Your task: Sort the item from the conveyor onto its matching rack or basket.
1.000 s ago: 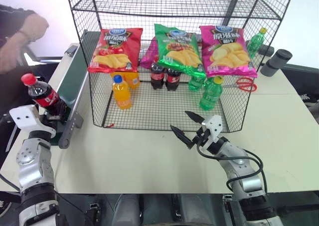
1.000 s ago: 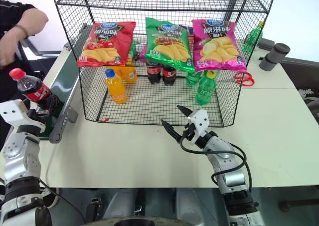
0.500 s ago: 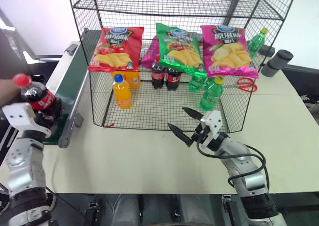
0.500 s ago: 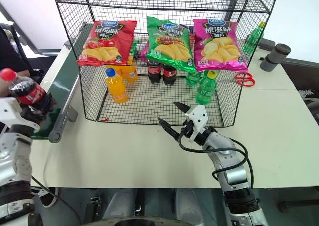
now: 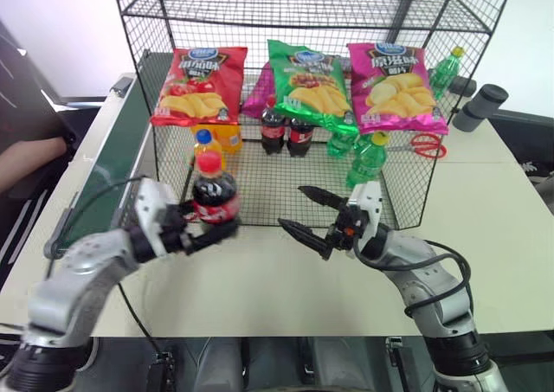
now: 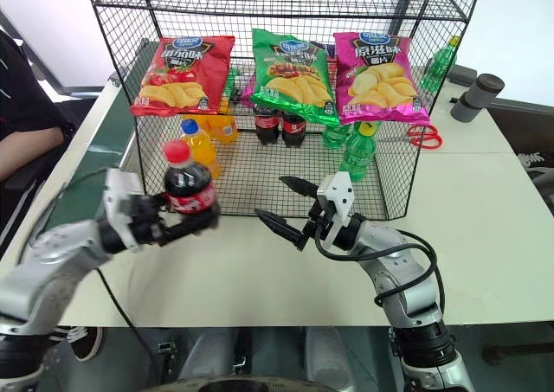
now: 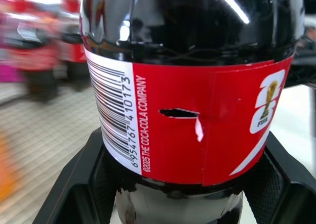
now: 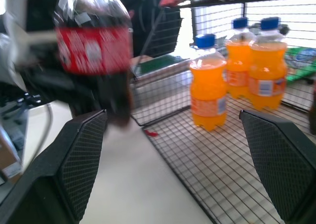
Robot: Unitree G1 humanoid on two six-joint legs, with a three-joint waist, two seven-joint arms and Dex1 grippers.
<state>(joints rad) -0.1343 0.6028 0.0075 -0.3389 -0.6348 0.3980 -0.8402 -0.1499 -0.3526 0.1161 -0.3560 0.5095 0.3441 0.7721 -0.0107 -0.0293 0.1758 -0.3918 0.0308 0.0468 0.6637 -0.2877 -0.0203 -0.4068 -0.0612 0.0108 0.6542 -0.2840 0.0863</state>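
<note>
**Cola bottle held above table, in front of rack**

The left gripper (image 5: 210, 229) is clamped on the small plastic cola bottle with red cap and red label (image 5: 214, 198) — upright, above the pale tabletop (image 5: 485, 228), just before the large black wire-grid rack (image 5: 173, 106). The right gripper (image 5: 313, 219) stands fully spread, empty, facing the bottle. The dark green conveyor belt (image 5: 108, 180) lies to the left — bare.

Cola bottle (image 8: 94, 51) blurred, cap cut off

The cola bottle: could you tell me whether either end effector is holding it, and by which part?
The left end effector holds the cola bottle by its lower body, below the red label. The right end effector is open and holds nothing.
</note>
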